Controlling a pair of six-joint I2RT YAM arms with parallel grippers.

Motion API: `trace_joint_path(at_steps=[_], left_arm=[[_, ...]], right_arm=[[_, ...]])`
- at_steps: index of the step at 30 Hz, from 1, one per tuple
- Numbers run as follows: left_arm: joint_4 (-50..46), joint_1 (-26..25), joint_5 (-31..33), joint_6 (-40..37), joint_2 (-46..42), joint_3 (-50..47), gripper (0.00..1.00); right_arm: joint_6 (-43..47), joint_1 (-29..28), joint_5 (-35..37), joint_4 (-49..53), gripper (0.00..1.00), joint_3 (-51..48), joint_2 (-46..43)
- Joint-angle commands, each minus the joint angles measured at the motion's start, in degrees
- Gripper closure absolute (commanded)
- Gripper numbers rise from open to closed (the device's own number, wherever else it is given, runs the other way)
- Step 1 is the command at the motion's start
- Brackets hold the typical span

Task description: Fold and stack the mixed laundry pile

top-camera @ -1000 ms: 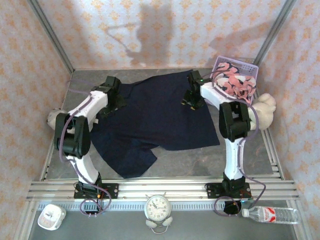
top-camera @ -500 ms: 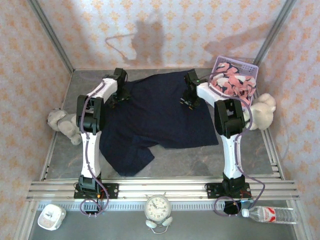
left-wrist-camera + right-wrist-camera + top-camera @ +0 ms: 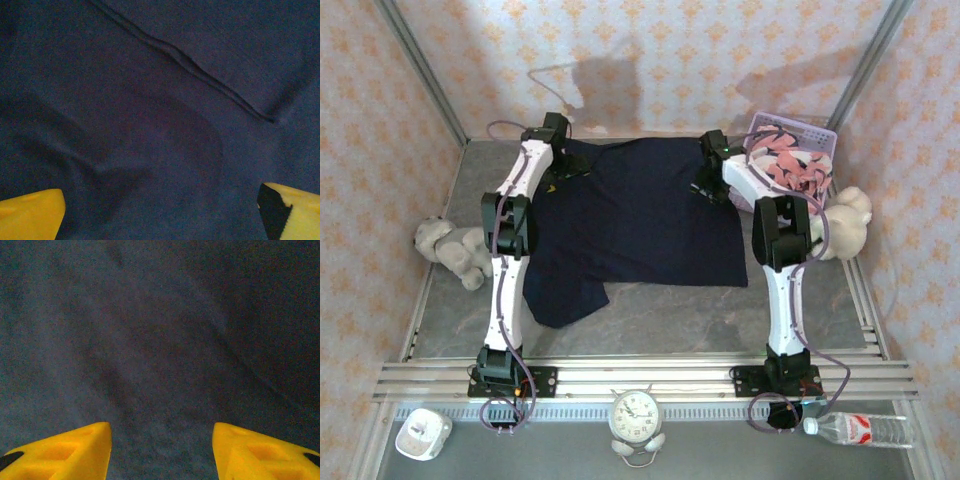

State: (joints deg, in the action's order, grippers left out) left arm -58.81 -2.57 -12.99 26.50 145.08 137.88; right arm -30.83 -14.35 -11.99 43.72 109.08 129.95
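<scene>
Top external: navy garment (image 3: 640, 220), open table (image 3: 670, 320) around.

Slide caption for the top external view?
Left arm and right arm reach over the navy garment spread on the table; pink printed garment sits in the lavender basket.

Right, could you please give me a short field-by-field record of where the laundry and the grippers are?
Dark navy cloth garment: spread flat on the grey table
Salmon-pink bird-print garment: bunched in the lavender plastic basket
Left gripper: open, over the navy garment's far left corner
Right gripper: open, over its far right part
Folding: not yet done
</scene>
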Motion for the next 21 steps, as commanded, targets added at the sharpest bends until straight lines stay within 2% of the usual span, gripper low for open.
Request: trace_joint_path(at_steps=[1, 8, 13, 16, 21], left_arm=[[-3.59, -0.11, -1.87, -3.57, -12.15, -4.74, 0.0], [6.71, -1.32, -0.46, 2.15, -34.12, -35.74, 0.0], [12.84, -3.4, 1.17, 8.34, -48.14, -58.24, 0.0], [13.53, -4.93, 3.89, 10.86, -54.07, -68.19, 0.0], [15.92, -5.85, 4.31, 16.35, -62.7, -82.22, 0.0]], right_arm=[[3.44, -0.41, 0.54, 5.25, 0.44, -5.02, -8.51], [4.92, -0.33, 1.42, 6.44, 0.44, -22.58, -22.02], [5.9, -0.09, 5.12, 5.62, 0.43, -37.5, -32.39], [6.13, 1.65, 5.33, 4.87, 0.43, -44.21, -36.29], [5.11, 6.08, 2.93, 2.72, 0.43, -51.88, -39.29]])
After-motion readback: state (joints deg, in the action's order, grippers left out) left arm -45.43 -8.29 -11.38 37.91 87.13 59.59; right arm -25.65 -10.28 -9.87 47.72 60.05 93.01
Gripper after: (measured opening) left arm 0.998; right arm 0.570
